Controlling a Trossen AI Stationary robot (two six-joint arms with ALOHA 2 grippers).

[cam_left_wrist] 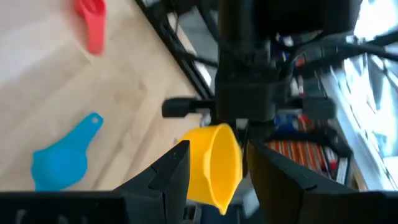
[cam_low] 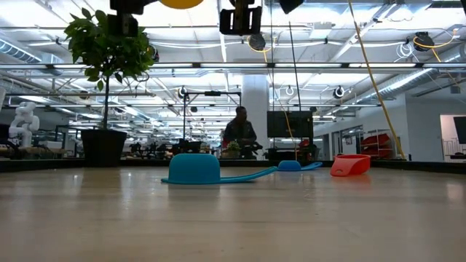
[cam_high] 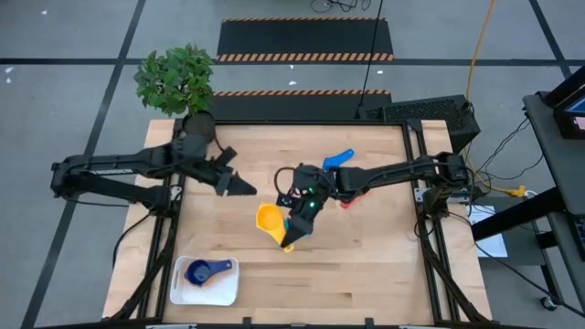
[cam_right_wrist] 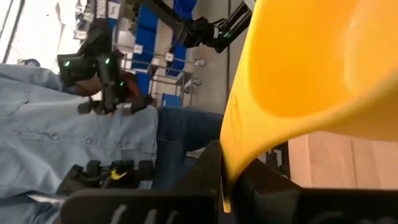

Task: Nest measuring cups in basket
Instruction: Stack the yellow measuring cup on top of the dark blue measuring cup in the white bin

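One yellow cup (cam_high: 268, 219) is hanging above mid-table, far from the basket (cam_high: 226, 289) | right gripper (cam_high: 294, 228) is pinching it | left gripper (cam_high: 245, 187), fingers spread, is hovering beside it.

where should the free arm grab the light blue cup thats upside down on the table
On its flat handle, from above. The light blue cup sits bowl-down on the table, so the rounded dome gives the jaws little to pinch, while the handle sticks out low along the wood. The left gripper is free; the right gripper holds the yellow cup.
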